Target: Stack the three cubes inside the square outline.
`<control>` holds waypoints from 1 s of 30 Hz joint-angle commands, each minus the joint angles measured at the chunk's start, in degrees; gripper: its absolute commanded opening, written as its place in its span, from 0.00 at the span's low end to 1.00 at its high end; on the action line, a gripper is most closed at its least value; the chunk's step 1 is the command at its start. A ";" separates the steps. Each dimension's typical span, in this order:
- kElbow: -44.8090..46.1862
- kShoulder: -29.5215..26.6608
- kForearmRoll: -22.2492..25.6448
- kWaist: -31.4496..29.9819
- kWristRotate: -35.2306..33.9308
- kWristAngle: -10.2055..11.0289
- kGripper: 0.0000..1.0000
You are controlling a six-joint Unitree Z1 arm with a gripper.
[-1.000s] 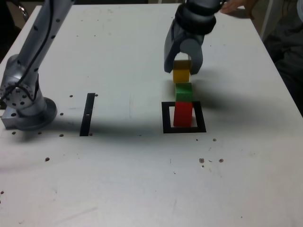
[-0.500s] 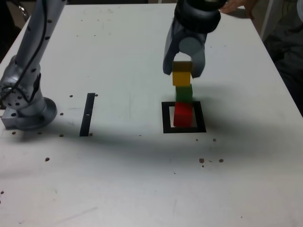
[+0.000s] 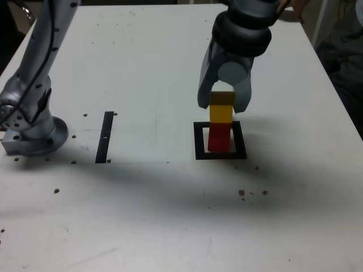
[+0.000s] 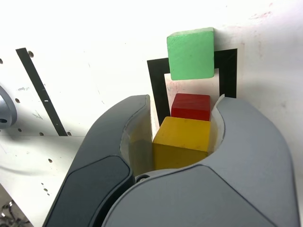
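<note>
My gripper (image 3: 224,106) is shut on the yellow cube (image 3: 222,113), which hangs directly over the red cube (image 3: 219,137). The red cube stands inside the square outline (image 3: 199,141). From the exterior view I cannot tell whether yellow touches red. In the wrist view the yellow cube (image 4: 182,142) sits between the grey fingers (image 4: 137,123), with the red cube (image 4: 191,106) just beyond it. Apart from red, the green cube (image 4: 190,53) lies over the far edge of the outline (image 4: 156,90). In the exterior view the green cube is hidden behind the gripper and the yellow cube.
A straight black strip (image 3: 104,137) lies on the white table on the exterior view's left, near the arm's base (image 3: 31,133). A person's hand (image 3: 290,7) shows at the table's far edge. Small dark specks dot the tabletop.
The gripper has carried the yellow cube toward the camera, from above the green cube to directly over the red cube. It now hides the green cube in the exterior view.
</note>
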 commanded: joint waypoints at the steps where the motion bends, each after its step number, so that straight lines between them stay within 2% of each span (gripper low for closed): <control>1: 0.16 0.56 0.47 -0.11 -0.14 -0.18 0.25; 22: 0.79 2.70 -0.59 -0.32 -0.20 -0.77 0.25; 24: 0.87 2.76 -0.74 -0.32 -0.12 -0.78 0.35; 29: 1.08 2.74 -1.01 -0.32 0.09 -0.78 0.88; 30: 1.11 2.73 -1.01 -0.32 0.10 -0.78 0.95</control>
